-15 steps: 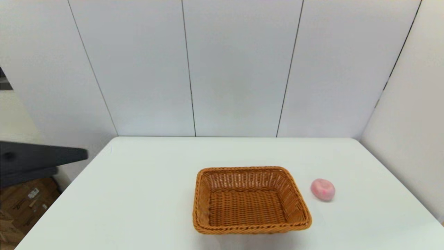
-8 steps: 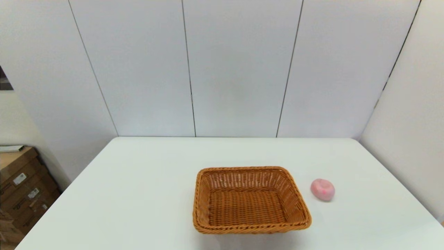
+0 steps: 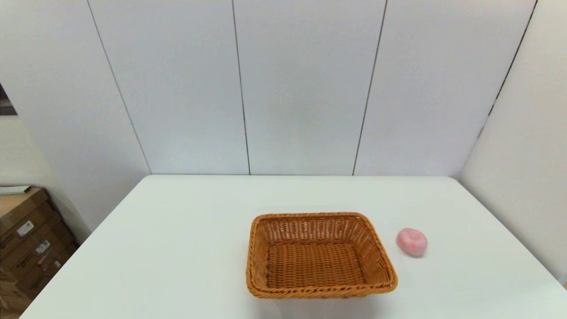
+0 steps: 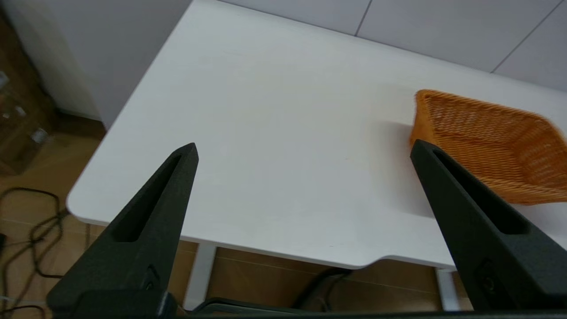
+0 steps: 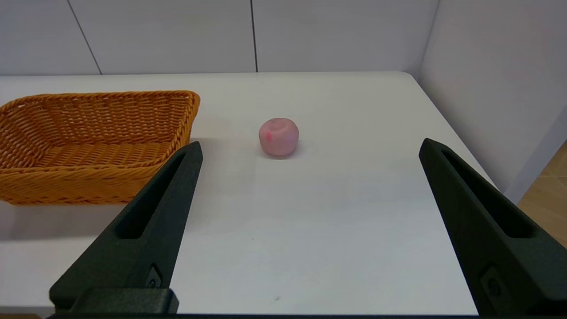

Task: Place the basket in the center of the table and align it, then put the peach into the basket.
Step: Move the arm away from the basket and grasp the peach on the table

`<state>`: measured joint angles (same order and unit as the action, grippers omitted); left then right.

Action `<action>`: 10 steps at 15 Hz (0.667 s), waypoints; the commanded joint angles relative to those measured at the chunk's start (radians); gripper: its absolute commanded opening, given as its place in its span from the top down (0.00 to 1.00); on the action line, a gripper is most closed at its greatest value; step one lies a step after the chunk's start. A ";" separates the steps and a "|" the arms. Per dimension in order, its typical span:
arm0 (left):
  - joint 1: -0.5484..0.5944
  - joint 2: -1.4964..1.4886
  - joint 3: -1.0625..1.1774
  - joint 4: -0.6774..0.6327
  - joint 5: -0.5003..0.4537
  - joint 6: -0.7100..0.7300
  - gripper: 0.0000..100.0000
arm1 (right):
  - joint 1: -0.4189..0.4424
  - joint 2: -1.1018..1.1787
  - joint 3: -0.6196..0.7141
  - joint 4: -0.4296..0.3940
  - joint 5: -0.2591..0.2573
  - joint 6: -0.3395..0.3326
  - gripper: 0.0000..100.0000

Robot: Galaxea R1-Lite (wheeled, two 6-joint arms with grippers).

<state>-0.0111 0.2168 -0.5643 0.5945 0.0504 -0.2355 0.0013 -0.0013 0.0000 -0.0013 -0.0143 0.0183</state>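
Off the table's (image 3: 177, 248) left side, cardboard boxes (image 3: 26, 239) stand on the floor, and the left wrist view shows dark cables (image 4: 26, 212) lying on the wooden floor below the table's near left corner. The left gripper (image 4: 303, 153) hangs near that corner, above and just outside the near edge, its two black fingers spread wide with nothing between them. It does not show in the head view.

The basket (image 3: 319, 256) sits upright on the table, close to the near edge and roughly midway between the left and right edges, perhaps a little to the right. Its long sides look about parallel to the near edge, though the angle makes the alignment hard to judge. It holds nothing.

The peach (image 3: 412, 242) rests on the bare table just beside the basket's right side, apart from it, toward the right edge.

The right gripper (image 5: 310, 148) hovers near the table's near edge on the right, fingers wide apart and empty, with the peach well ahead of it.
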 commanded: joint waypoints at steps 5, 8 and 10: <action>0.010 -0.218 0.463 -0.398 0.005 0.051 0.00 | 0.000 0.001 0.000 0.000 0.000 0.000 0.00; 0.010 -0.218 0.498 -0.479 0.005 0.056 0.00 | 0.000 0.001 0.000 0.000 0.000 -0.003 0.00; 0.010 -0.218 0.511 -0.513 -0.001 0.061 0.00 | 0.000 0.001 0.000 0.000 0.000 -0.003 0.00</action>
<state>-0.0013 0.0004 -0.0683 0.0966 0.0496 -0.1736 0.0013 -0.0013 0.0000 -0.0013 -0.0138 0.0157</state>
